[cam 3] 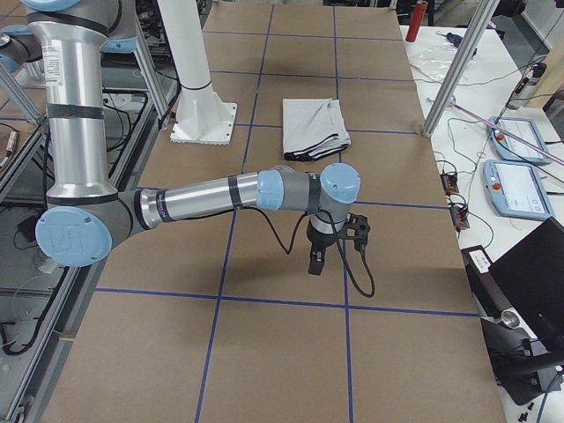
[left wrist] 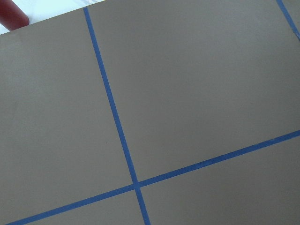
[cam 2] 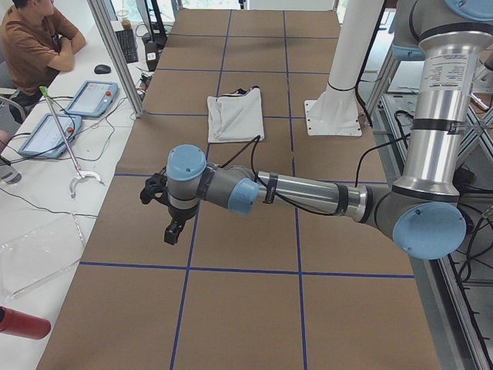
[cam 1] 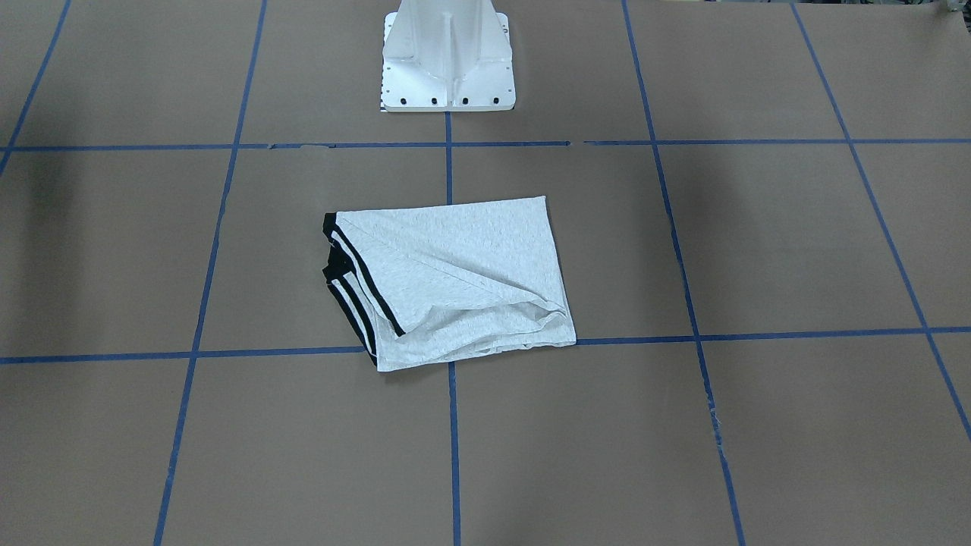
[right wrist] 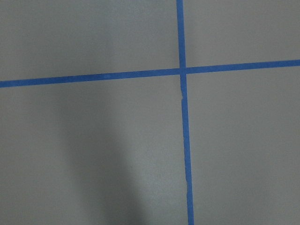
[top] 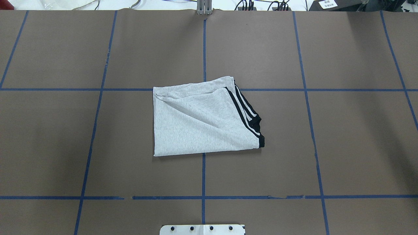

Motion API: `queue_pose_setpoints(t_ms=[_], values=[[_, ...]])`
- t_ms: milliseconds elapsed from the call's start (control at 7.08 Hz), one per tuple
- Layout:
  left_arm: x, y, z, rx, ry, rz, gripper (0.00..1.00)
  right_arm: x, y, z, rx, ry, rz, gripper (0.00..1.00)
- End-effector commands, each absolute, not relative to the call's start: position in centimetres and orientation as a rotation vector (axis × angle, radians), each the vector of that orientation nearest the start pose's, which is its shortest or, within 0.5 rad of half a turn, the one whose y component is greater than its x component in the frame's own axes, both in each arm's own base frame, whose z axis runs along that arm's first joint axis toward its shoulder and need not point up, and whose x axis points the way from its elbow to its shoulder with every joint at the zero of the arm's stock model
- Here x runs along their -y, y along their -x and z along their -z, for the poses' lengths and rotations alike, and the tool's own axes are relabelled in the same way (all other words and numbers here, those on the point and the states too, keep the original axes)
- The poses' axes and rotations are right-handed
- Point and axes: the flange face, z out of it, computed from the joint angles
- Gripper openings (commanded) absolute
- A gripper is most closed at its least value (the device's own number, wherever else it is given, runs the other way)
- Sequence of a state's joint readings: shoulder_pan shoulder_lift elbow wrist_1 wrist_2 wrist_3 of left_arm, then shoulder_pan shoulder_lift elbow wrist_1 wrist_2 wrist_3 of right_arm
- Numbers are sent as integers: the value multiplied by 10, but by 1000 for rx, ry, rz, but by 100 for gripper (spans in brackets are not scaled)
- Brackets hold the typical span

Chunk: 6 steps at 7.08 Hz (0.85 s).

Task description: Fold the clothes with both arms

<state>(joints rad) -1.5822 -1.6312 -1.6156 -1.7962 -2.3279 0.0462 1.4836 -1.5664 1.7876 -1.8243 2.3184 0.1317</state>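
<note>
While the T-shirt is lying folded at the middle of the table, I am holding the left gripper and right gripper high over bare tabletop towards opposite ends, well apart from it, presumably leaving the cloth unobstructed for a check; whether either pincer is wide or narrow I cannot tell. The T-shirt's long axis is running along the table, the black-striped shoulder edge pointing towards the right arm's side.
</note>
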Motion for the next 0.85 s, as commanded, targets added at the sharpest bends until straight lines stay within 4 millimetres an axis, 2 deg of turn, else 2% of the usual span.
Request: queue_pose_setpoints(t_ms=[0, 141, 424, 706], values=[[508, 85, -607, -733, -327, -129, 100, 480, -29, -585, 742, 129, -78, 100], [508, 84, -596, -738, -340, -127, 100, 472, -32, -596, 736, 145, -88, 100], [507, 83, -595, -739, -343, -130, 100, 462, -38, -616, 727, 172, -106, 100], [511, 83, -589, -741, -351, -132, 100, 470, -42, -625, 674, 80, -78, 100]])
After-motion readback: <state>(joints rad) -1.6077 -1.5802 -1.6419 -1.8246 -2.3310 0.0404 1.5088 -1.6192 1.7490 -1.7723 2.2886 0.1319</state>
